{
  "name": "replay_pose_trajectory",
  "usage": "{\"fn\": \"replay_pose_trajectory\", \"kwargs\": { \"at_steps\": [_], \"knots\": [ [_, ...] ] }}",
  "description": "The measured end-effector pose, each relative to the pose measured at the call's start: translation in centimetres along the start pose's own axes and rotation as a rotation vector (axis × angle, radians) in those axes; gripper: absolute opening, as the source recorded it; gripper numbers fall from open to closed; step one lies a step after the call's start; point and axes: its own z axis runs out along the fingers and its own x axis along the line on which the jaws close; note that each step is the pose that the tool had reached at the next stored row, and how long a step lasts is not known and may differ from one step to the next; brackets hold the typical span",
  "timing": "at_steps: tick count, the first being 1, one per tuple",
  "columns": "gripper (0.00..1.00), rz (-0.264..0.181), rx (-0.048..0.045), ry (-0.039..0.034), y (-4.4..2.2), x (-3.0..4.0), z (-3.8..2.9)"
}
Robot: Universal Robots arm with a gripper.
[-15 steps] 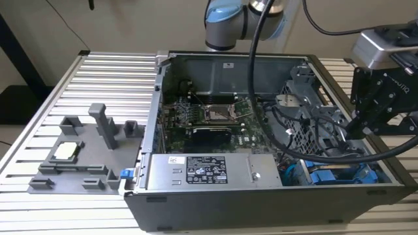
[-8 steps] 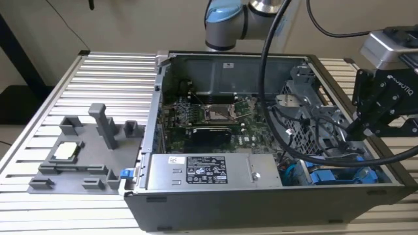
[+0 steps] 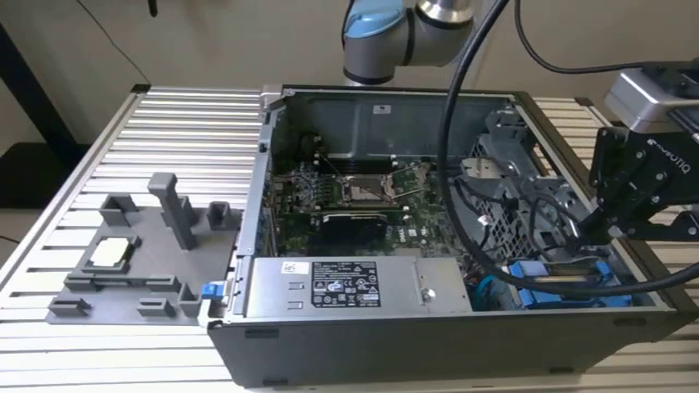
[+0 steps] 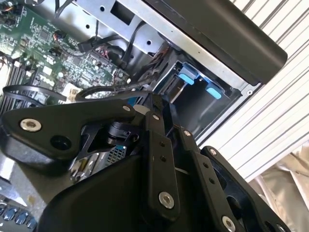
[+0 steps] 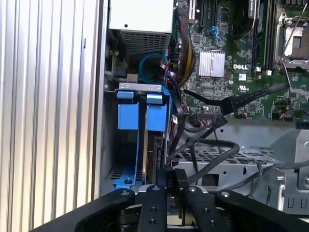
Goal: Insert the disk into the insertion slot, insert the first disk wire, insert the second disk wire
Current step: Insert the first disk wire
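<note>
The disk (image 5: 153, 157) stands edge-on inside the insertion slot (image 5: 140, 87), its blue carrier (image 5: 157, 113) next to a second blue carrier (image 5: 128, 116). In the exterior view the blue carriers (image 3: 568, 291) sit in the case's front corner, on the exterior view's right. My gripper (image 5: 172, 180) hangs right at the disk's near end, its fingers (image 5: 161, 186) close together on what looks like a black wire connector; a black cable (image 5: 212, 157) curves in to them. The exterior view has the gripper (image 3: 584, 237) just above the carriers. In the second wrist view the gripper (image 4: 169, 121) hides the disk.
Another black connector (image 5: 227, 104) on a cable hangs loose over the motherboard (image 5: 251, 58). A silver box with a sticker (image 3: 355, 286) fills the case's front. A perforated cage (image 3: 497, 237) and cable loops crowd the gripper. A grey fixture plate (image 3: 131, 262) lies on the ribbed table (image 3: 164, 123).
</note>
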Motion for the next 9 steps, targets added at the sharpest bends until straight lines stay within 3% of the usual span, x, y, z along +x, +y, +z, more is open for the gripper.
{"fn": "replay_pose_trajectory", "kwargs": {
  "at_steps": [9],
  "knots": [
    [0.19, 0.002, 0.0001, -0.0001, -0.16, 0.33, 1.13]
  ]
}}
